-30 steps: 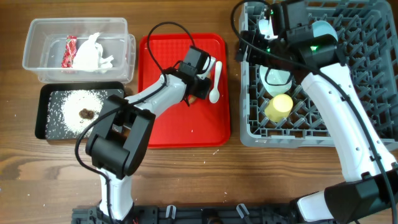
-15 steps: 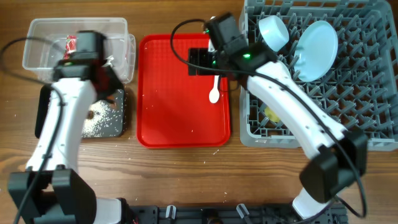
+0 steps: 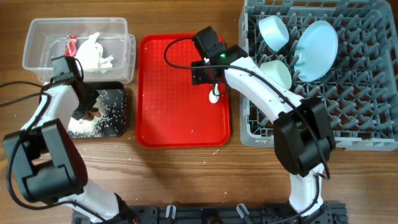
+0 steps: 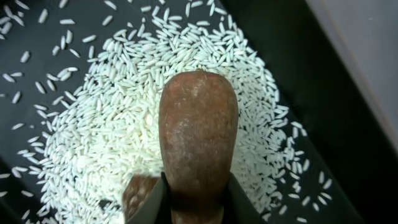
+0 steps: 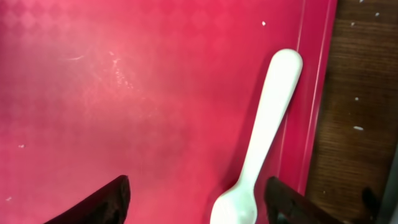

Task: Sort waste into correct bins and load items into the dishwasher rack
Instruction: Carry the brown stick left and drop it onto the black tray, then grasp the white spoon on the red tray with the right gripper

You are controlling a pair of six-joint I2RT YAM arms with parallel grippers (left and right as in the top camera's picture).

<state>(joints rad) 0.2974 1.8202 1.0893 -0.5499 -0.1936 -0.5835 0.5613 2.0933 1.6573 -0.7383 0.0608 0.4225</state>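
A brown wooden table (image 3: 186, 180) carries four things. Directly under the left gripper (image 3: 86, 112) sits a shallow black tray (image 3: 122, 112), with a clear plastic tub (image 3: 43, 43) just beyond it. Under the right gripper (image 5: 196, 199) lies a flat red tray (image 3: 168, 106), and a big grey rack (image 3: 348, 112) stands just to that gripper's right. A few white crumbs (image 5: 359, 128) dot the wood between them.
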